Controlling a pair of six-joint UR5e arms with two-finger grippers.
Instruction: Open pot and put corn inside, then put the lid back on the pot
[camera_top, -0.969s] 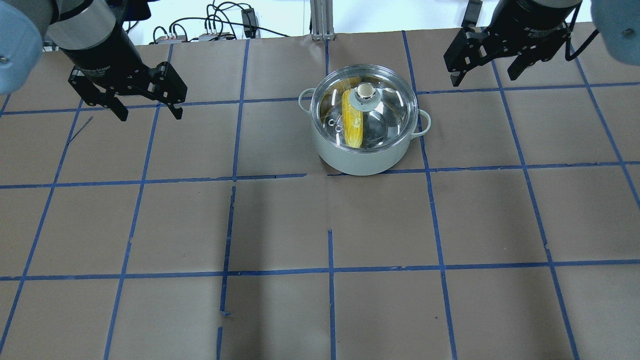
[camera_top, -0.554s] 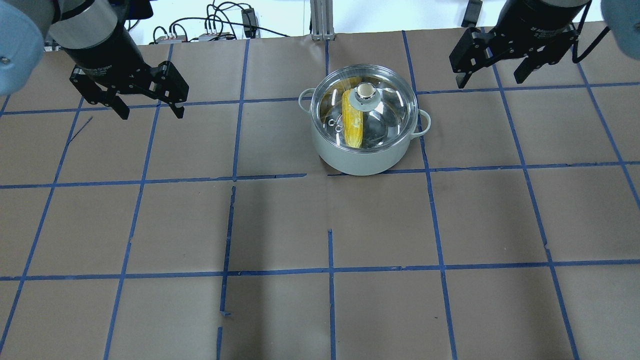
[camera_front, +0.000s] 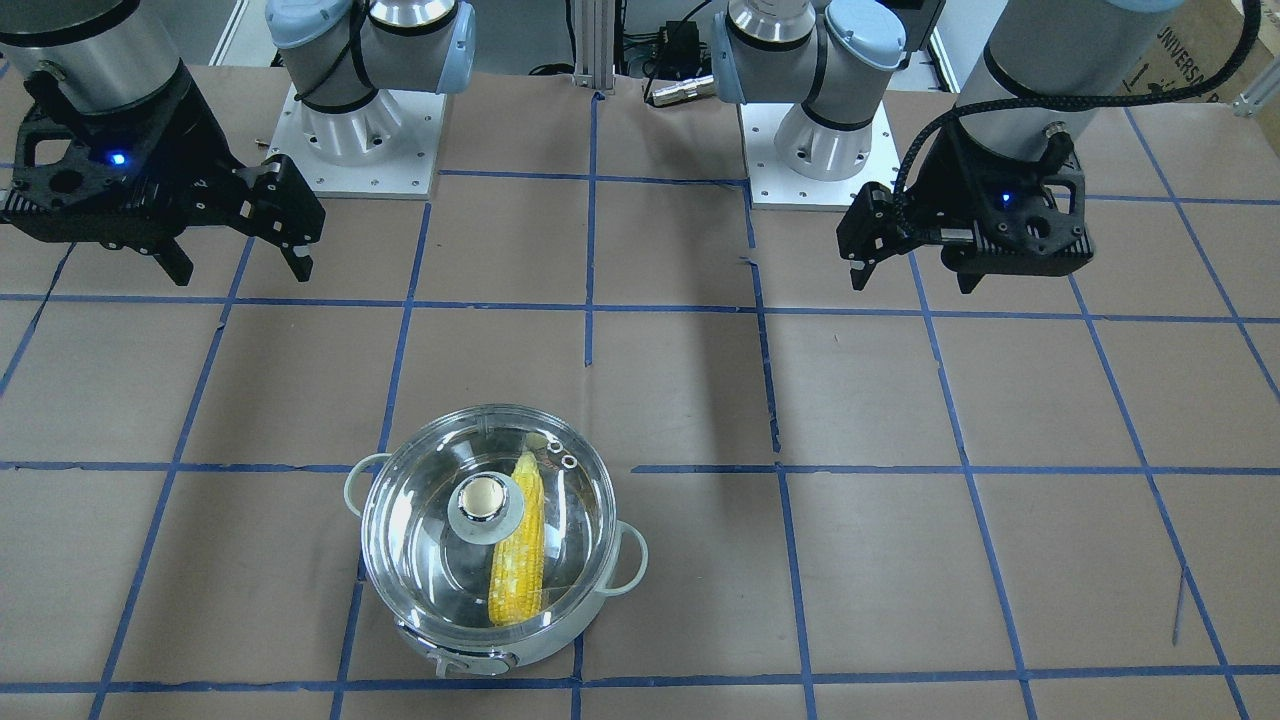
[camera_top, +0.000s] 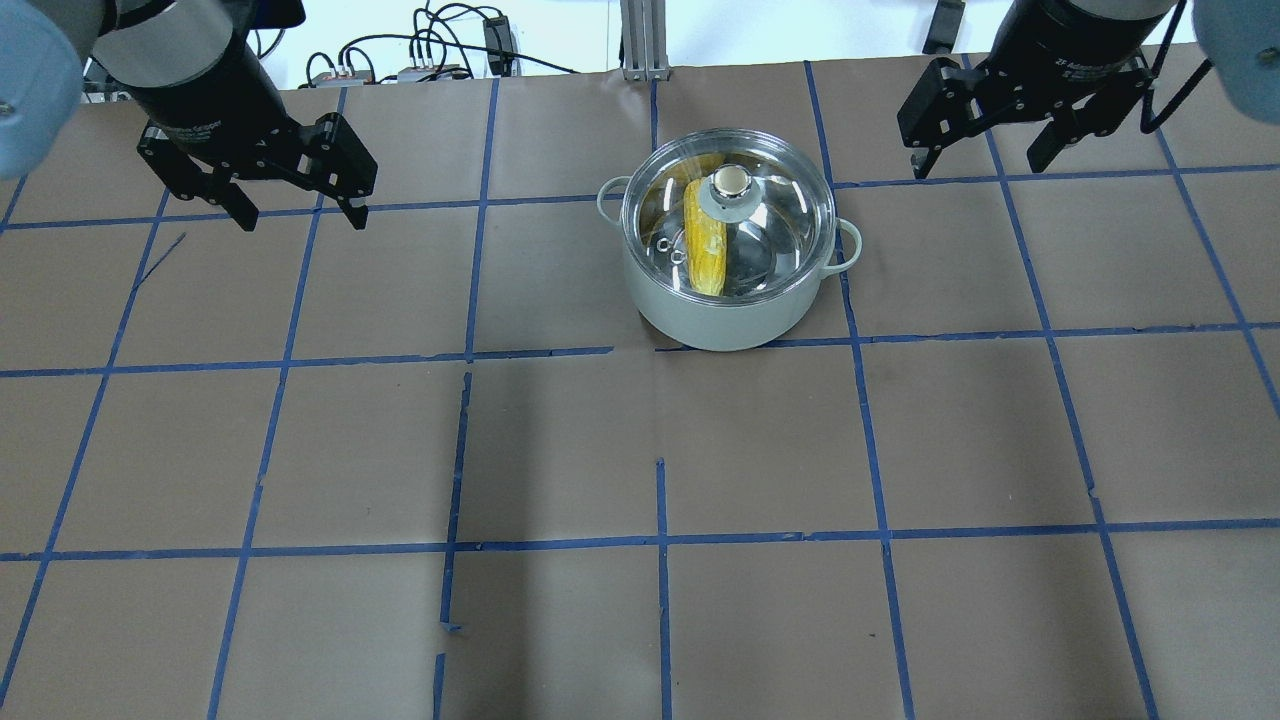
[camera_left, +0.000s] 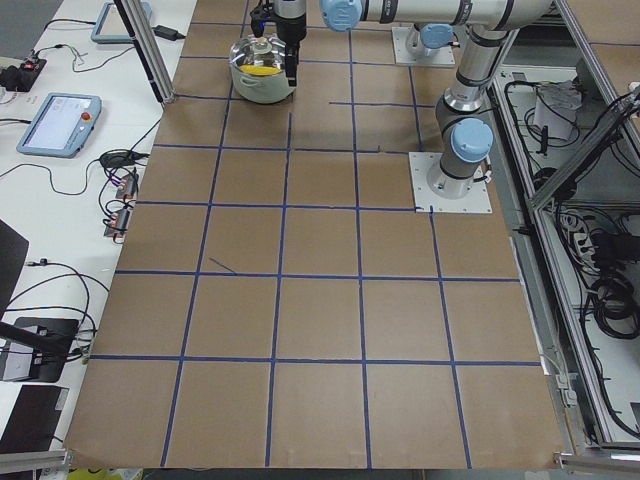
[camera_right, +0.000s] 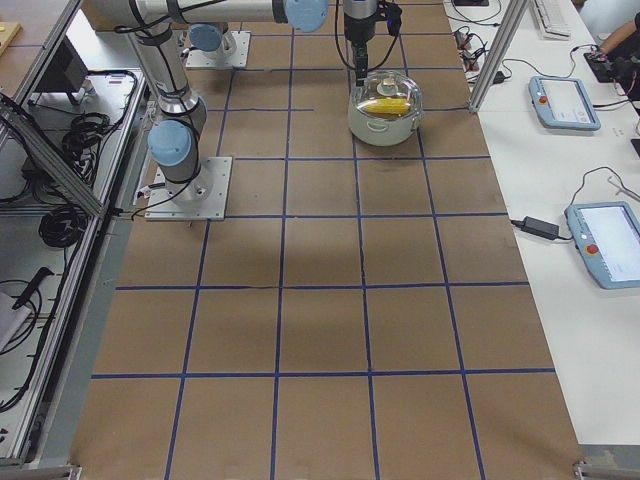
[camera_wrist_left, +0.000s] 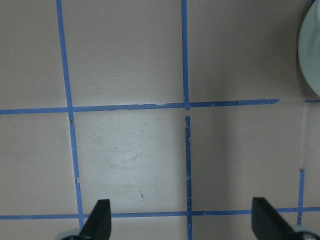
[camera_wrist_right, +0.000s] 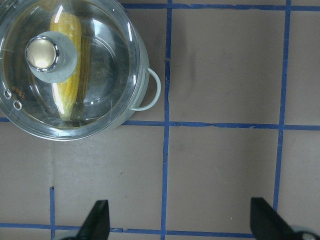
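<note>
The black left gripper (camera_top: 300, 217) hangs with its fingers spread wide, holding nothing, above the far left of the brown blue-gridded table (camera_top: 560, 450). The black right gripper (camera_top: 978, 168), equally spread and empty, hangs at the far right. Between them stands the round pale grey-green pot (camera_top: 715, 322), with the clear domed glass lid (camera_top: 775, 215) on it and the yellow ear of corn (camera_top: 705, 250) inside.

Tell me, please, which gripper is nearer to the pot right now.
Right. The right gripper hangs open off to the right of the pot, slightly beyond it; the left gripper hangs open much farther off to its left.
</note>
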